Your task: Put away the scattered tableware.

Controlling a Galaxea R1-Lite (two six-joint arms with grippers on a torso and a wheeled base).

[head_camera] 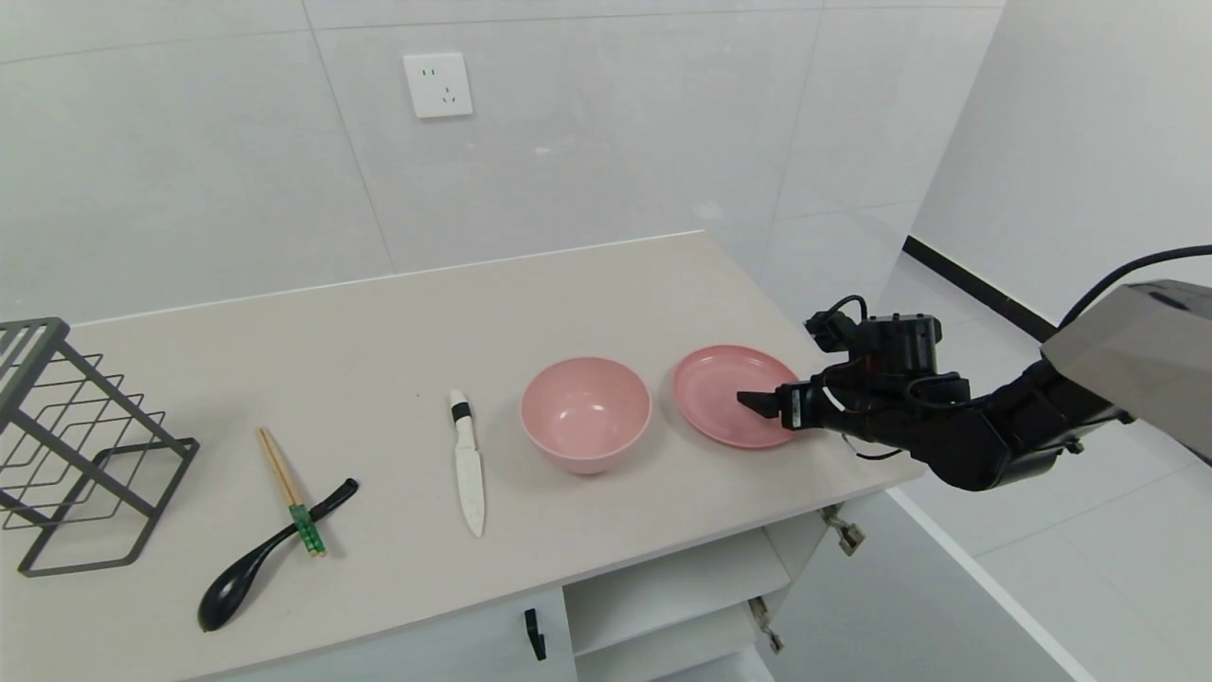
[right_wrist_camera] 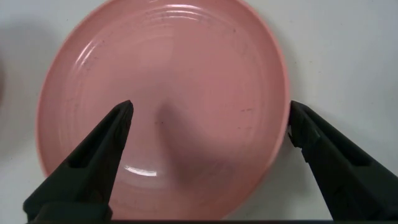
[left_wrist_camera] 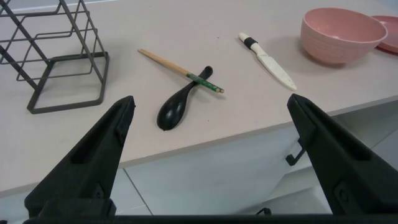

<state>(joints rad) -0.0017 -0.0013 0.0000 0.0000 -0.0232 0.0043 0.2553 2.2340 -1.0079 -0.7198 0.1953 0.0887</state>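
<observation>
Presently the right gripper (head_camera: 760, 402) hung released, jaws spread wide, over the shallow glossy pink round plate (head_camera: 710, 379), which lay flat near the right edge of the bench (head_camera: 568, 303). For a good grasp it probably needed to come down at the rim, one finger slipping under the lip.

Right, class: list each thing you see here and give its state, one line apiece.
Plate: lying flat, bare.
Bowl: upright, nothing in it.
Knife: lying flat, loose.
Spoon: lying flat.
Chopsticks: paired, across the spoon's handle.
Rack: standing, nothing in the part shown.
Right claw: open, over the plate.
Left claw: open, holding nothing.
Cupboard: right bay open.
</observation>
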